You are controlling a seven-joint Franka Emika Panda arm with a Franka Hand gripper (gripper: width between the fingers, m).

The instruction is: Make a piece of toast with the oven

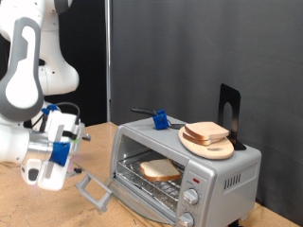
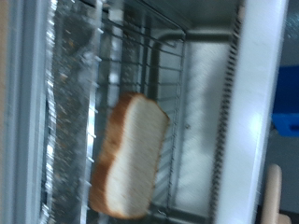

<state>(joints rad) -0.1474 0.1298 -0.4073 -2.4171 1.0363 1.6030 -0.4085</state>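
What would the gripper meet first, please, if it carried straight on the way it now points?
Probably the piece of toast on the wire rack inside the open oven; the wrist view looks straight in at it. The gripper is outside, so depth is uncertain.

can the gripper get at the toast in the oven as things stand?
Probably yes. The oven door hangs open, the piece of toast lies on the wire rack, and the gripper sits at the exterior view's left with the lowered door between.
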